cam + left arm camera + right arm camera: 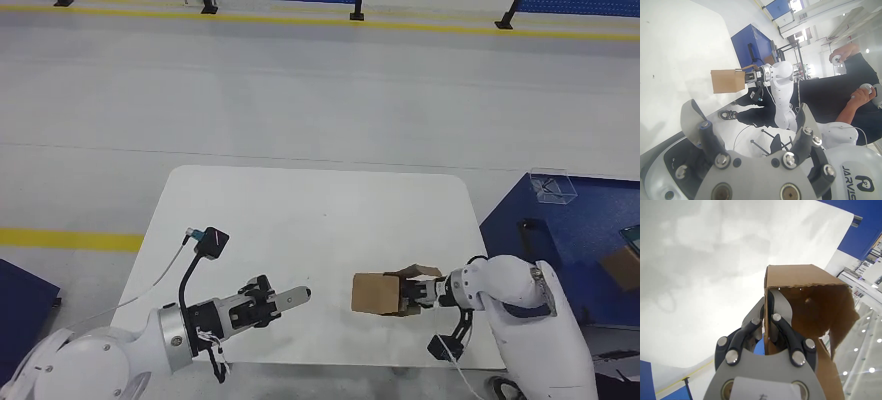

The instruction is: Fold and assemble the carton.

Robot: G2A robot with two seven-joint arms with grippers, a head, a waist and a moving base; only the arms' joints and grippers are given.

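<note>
Near the desk (300, 210) edge closest to the robot, toward its right corner, your right hand (412, 293) holds the brown carton (377, 294) sideways, with the open end facing that hand. From above you get the layout: the carton and your left hand (291, 296) sit along the same edge, apart, with bare desk between them. That view does not settle either grip; the wrist views do.

Your right wrist view shows the right hand (767, 308) clamped on one wall of the carton (800, 277), one finger inside the open end and one outside. It also shows the ragged rim and a loose flap bent out from the opposite wall.

Your left wrist view shows the left hand (748, 109) with its fingers spread wide and nothing between them, facing the carton (727, 81). It gives you the side profile too: the box is squared up, with a flap sticking out beside the right hand. Whether the carton touches the desk, you cannot tell.

A blue cabinet (570, 240) stands just past the desk's right edge.
</note>
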